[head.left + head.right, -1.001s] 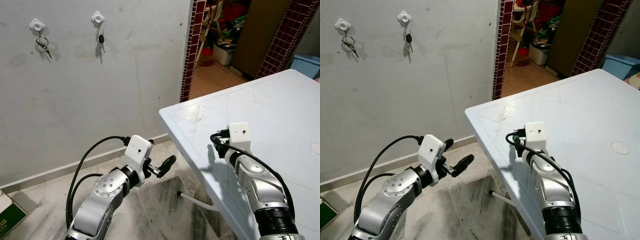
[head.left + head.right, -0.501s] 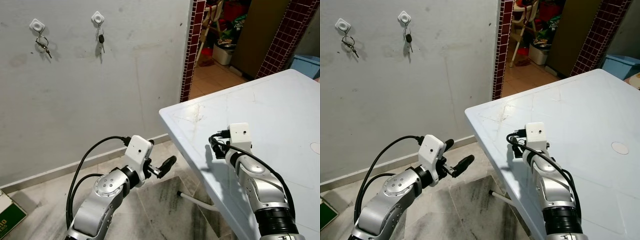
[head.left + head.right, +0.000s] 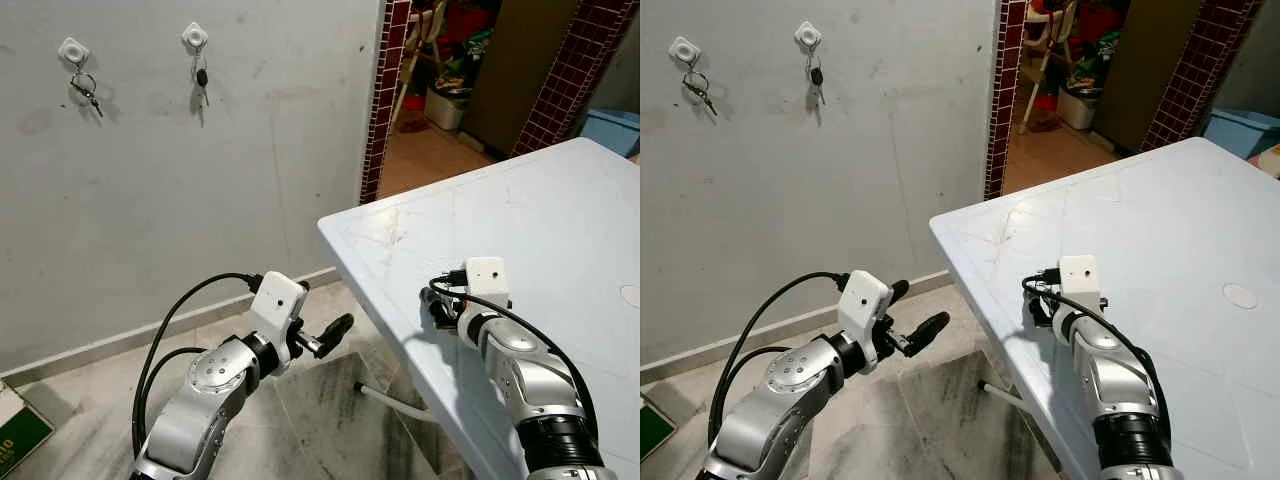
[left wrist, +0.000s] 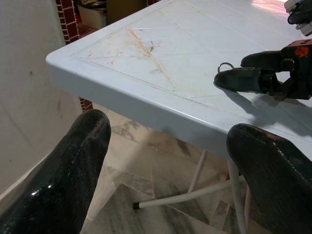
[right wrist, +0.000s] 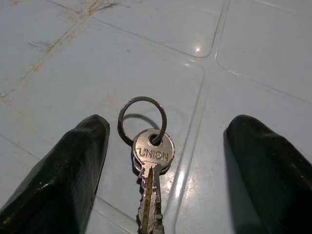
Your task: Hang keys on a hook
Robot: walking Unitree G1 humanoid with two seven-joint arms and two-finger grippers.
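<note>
Wall on the far left: two white hooks, both taken. The left hook carries a ring of keys, the second hook a dark-headed key. I see no third hook in frame, so which one takes the new set is unclear.

Left claw hangs well above the floor, off the desk's corner, fingers spread wide with nothing between them. Judging by the pose it is parked clear so the right arm has room.

Keys lie flat on the pale blue desk, near its far-left corner, ring pointing away from the wrist. The top key is stamped UNION; a second key seems stacked under it, can't confirm.

Right claw sits low over the desk, fingers spread on either side of the keys, not touching them. It looks like a pre-grasp straddle, lined up to close across the key heads.

Hard to see:
- In the head views the right wrist and camera block cover the keys.
- The key tips run out of the right wrist frame.
- Finger-to-desk gap: can't tell.
- The doorway behind holds clutter I can't resolve.
</note>
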